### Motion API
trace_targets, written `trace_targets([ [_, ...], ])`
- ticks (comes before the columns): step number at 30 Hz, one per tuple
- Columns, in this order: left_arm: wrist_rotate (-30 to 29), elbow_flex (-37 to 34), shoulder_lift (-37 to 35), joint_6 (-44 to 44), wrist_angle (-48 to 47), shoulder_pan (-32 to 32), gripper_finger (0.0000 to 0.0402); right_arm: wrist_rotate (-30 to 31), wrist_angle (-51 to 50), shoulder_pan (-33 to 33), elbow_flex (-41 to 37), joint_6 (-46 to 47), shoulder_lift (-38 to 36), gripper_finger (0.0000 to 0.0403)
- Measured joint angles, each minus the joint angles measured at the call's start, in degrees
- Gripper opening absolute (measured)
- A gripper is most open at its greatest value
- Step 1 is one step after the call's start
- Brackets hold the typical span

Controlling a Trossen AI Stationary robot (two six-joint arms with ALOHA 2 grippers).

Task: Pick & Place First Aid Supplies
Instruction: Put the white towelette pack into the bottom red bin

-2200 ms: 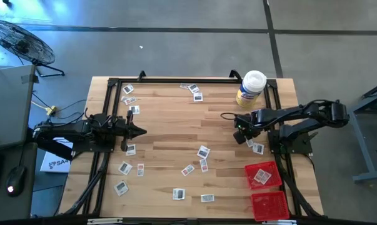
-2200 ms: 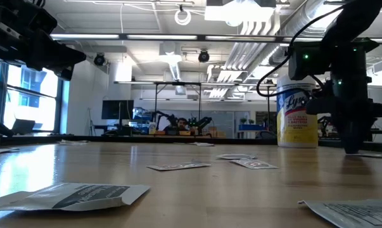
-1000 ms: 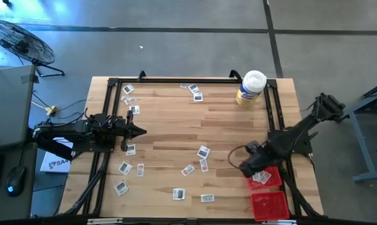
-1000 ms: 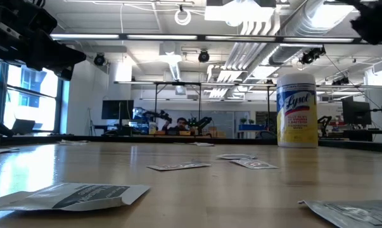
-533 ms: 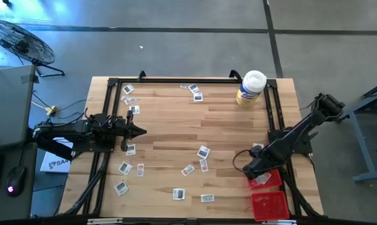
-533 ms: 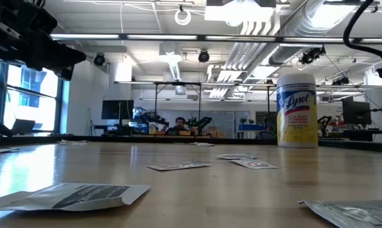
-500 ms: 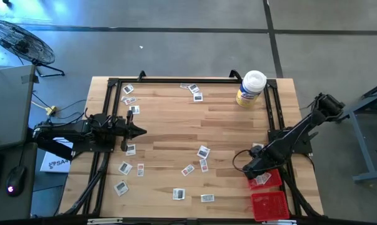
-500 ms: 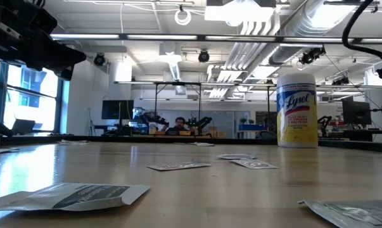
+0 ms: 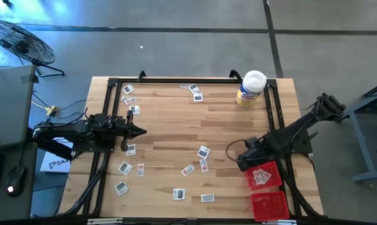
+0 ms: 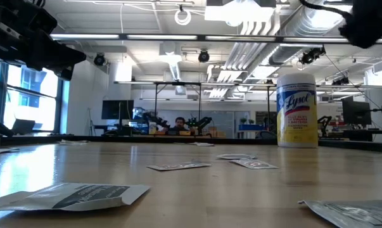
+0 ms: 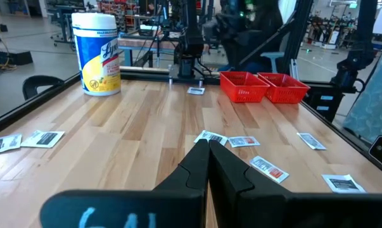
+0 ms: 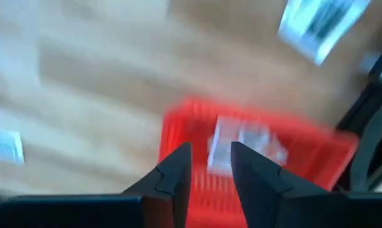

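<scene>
Several small white-grey packets with dark print lie flat and scattered over the wooden table, such as one (image 9: 203,152) near the middle and one (image 10: 70,195) close to the low camera. Some packets (image 9: 261,177) lie inside the farther red tray (image 9: 277,182). My right gripper (image 9: 241,160) hovers open at that tray's far left corner; in its wrist view (image 12: 210,152) the red tray (image 12: 178,126) with packets (image 12: 241,142) shows past the fingers. My left gripper (image 9: 142,131) is shut and waits over the table's left side (image 11: 208,147).
A yellowish white-lidded jar (image 9: 251,87) stands at the far right corner (image 10: 297,111). A second red tray (image 9: 269,205) sits at the near right corner, beside the first. A dark frame runs along the left, far and right edges. Bare wood lies in the table's middle.
My right gripper has drawn back a little from over the farther red tray, toward the table's left and far edges, so the packets in the tray now show in the high view. My left arm has kept still, and the scattered packets lie where they were.
</scene>
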Motion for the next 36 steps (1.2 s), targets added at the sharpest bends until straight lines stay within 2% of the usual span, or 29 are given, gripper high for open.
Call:
trace_targets([
  [2, 0.00, 0.00, 0.00, 0.00, -0.02, 0.02, 0.0001, 3.89, -1.29, -1.87, -0.19, -1.28, 0.00, 0.0097],
  [5, 0.01, 0.00, 0.00, 0.00, 0.00, 0.02, 0.0001, 5.24, -0.78, -5.54, -3.35, -2.66, 0.00, 0.0089],
  [10, 0.02, 0.00, 0.00, 0.00, 0.00, 0.02, 0.0001, 0.63, 4.87, -11.42, -12.22, -2.85, 0.00, 0.0083],
  [18, 0.02, 0.00, 0.00, 0.00, 0.00, 0.02, 0.0001, 0.29, 16.79, -15.86, -22.39, -2.27, 0.02, 0.0083],
  [32, 0.02, -0.02, 0.00, 0.00, 0.00, 0.00, 0.0001, 0.93, 17.05, -16.34, -23.85, -1.01, 0.04, 0.0083],
  [36, 0.01, 0.00, 0.00, 0.00, 0.00, 0.01, 0.0001, -0.52, 18.55, -16.32, -25.19, -0.73, 0.11, 0.0083],
])
